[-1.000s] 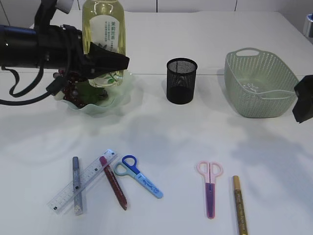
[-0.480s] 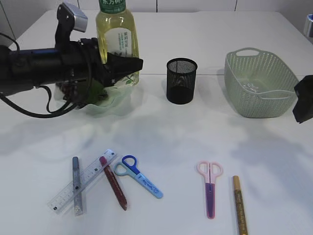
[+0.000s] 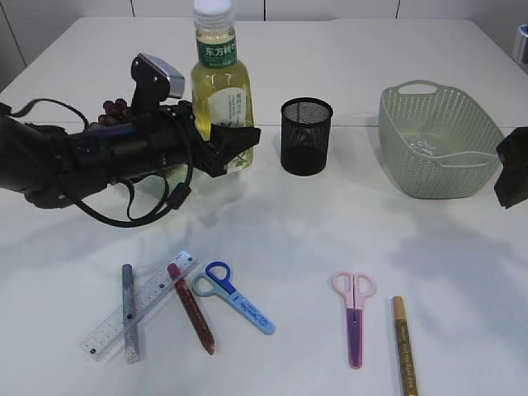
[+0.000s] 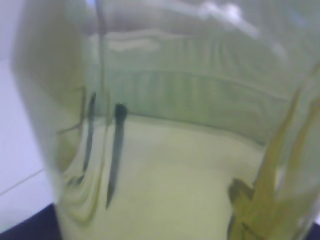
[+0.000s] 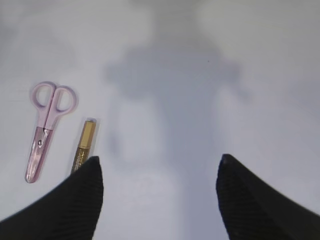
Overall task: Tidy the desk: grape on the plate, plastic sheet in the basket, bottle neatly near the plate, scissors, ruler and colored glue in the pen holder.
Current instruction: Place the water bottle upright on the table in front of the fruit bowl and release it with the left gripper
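My left gripper (image 3: pixel 224 147) is shut on the yellow-green bottle (image 3: pixel 221 91). It holds the bottle upright, right of the plate and left of the black mesh pen holder (image 3: pixel 306 136). The bottle fills the left wrist view (image 4: pixel 175 150). Dark grapes (image 3: pixel 114 107) show behind the left arm; the plate is mostly hidden by it. A clear ruler (image 3: pixel 153 299), a silver glue pen (image 3: pixel 129 318), a red glue pen (image 3: pixel 194 312) and blue scissors (image 3: pixel 238 299) lie at the front left. Pink scissors (image 3: pixel 354 318) (image 5: pixel 45 130) and a gold glue pen (image 3: pixel 403 345) (image 5: pixel 84 145) lie at the front right. My right gripper (image 5: pixel 159 161) is open and empty above the table.
A pale green basket (image 3: pixel 474 177) stands at the back right, and something clear seems to lie inside it. The right arm (image 3: pixel 511 169) hangs at the right edge beside the basket. The bare white table lies between the two groups of items.
My left arm has carried the bottle rightward and down, from over the plate to beside the pen holder. The right arm has not moved.
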`<control>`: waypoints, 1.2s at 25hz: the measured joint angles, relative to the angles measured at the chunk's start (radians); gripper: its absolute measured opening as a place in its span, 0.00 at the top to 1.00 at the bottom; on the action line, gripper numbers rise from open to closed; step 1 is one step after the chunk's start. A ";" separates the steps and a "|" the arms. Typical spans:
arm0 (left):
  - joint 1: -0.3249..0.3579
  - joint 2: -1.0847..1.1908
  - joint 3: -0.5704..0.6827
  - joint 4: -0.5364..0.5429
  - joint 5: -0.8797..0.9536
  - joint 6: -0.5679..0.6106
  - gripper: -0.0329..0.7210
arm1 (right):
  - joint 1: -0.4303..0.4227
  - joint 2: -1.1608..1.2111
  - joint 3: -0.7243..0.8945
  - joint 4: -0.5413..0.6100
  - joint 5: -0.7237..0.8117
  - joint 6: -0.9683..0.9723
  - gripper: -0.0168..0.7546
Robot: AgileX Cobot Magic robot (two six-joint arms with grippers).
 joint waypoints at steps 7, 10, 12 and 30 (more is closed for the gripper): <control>-0.032 0.083 0.000 -0.161 0.000 0.112 0.37 | 0.000 0.000 0.000 0.000 0.000 0.000 0.27; -0.034 0.109 0.000 -0.204 0.000 0.124 0.37 | 0.000 0.000 0.000 0.000 0.000 0.000 0.27; -0.034 0.127 0.000 -0.219 0.000 0.125 0.37 | 0.000 0.000 0.000 0.000 0.000 0.000 0.27; -0.034 0.204 0.000 -0.270 -0.020 0.196 0.37 | 0.000 0.000 0.000 0.000 0.000 0.000 0.27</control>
